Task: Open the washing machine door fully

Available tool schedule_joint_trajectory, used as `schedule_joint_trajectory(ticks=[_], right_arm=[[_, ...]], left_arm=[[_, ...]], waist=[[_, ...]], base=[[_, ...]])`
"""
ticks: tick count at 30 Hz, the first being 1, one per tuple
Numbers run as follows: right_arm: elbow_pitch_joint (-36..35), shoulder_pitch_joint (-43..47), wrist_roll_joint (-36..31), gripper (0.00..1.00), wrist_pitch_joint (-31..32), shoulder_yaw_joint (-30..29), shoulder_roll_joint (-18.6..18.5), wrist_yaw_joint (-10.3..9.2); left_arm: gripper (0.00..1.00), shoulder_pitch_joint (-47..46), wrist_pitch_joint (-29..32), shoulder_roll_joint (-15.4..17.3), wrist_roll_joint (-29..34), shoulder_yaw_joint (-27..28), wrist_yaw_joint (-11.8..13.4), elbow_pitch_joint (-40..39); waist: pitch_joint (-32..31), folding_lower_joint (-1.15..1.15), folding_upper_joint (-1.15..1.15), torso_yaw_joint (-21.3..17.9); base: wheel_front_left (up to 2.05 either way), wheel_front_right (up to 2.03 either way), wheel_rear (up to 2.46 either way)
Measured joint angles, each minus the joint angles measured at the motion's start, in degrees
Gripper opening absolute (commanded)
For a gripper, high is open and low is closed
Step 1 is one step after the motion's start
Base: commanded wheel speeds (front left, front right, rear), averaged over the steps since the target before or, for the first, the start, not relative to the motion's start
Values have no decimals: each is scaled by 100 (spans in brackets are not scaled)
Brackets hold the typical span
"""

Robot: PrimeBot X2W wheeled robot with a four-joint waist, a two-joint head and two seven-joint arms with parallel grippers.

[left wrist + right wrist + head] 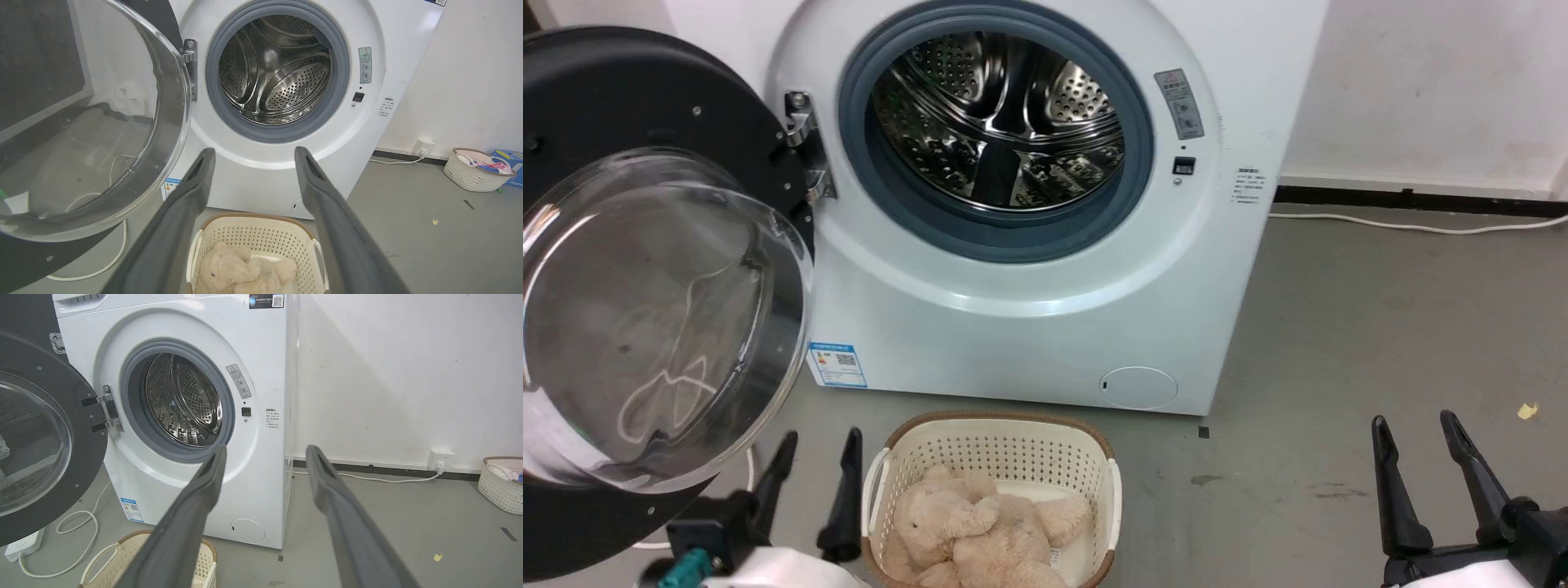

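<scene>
Black glossy washing machine door (654,310) hangs wide open | task looks about done | left pincer (821,445), right pincer (1414,429) apart, empty | next: maybe nudge wider

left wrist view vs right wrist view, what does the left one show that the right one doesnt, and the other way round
Left wrist view: the open left gripper and, below it, a beige plush toy lying in the near laundry basket.
Right wrist view: the open right gripper, a white power strip on the floor near the door, and the machine's right side panel.
Both: the washing machine door swung open on the left, the steel drum, the near basket, and a second basket by the wall.
</scene>
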Motion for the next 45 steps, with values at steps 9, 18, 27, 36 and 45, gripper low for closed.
schedule_joint_trajectory(ticks=[9,18,27,36,45], right_arm=[[30,71,0,100,135,49,3,0],[45,71,-49,100,156,76,3,0],[112,71,-47,100,174,91,3,0],[202,68,-48,0,208,88,3,0],[221,58,-57,0,260,108,3,0]], left_arm=[[100,185,-216,-162,110,-134,96,193],[100,154,-310,-85,142,-191,20,289],[100,112,-315,-73,194,-242,34,318],[0,54,-300,-77,186,-250,30,324],[0,53,-230,-175,355,-158,-23,325]], waist=[[-45,0,0,-65],[-75,0,0,-56],[-65,0,0,-56],[-45,0,0,-45],[-18,0,0,-50]], base=[[0,0,0],[0,0,0],[0,0,0],[0,0,0],[0,0,0]])
